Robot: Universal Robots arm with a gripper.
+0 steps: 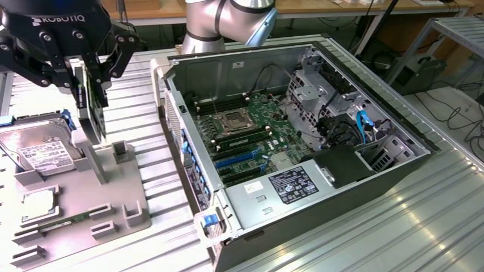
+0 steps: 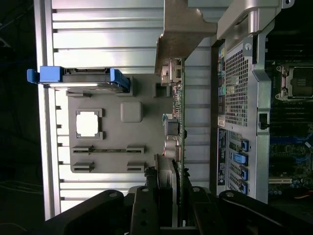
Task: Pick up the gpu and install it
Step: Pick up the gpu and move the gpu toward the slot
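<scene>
Over the tray (image 1: 113,195), the gpu (image 1: 94,119) (on edge) in the hand (image 1: 88,93)

Bright, even room light; soft glare streaks the ribbed metal table (image 1: 393,226), while the open computer case (image 1: 226,73) sits partly in shadow.

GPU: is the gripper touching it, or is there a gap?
Touching. In the wrist view the gripper is closed on both faces of the gpu, with no gap visible. The exterior view also shows the card clamped between the fingers.
</scene>
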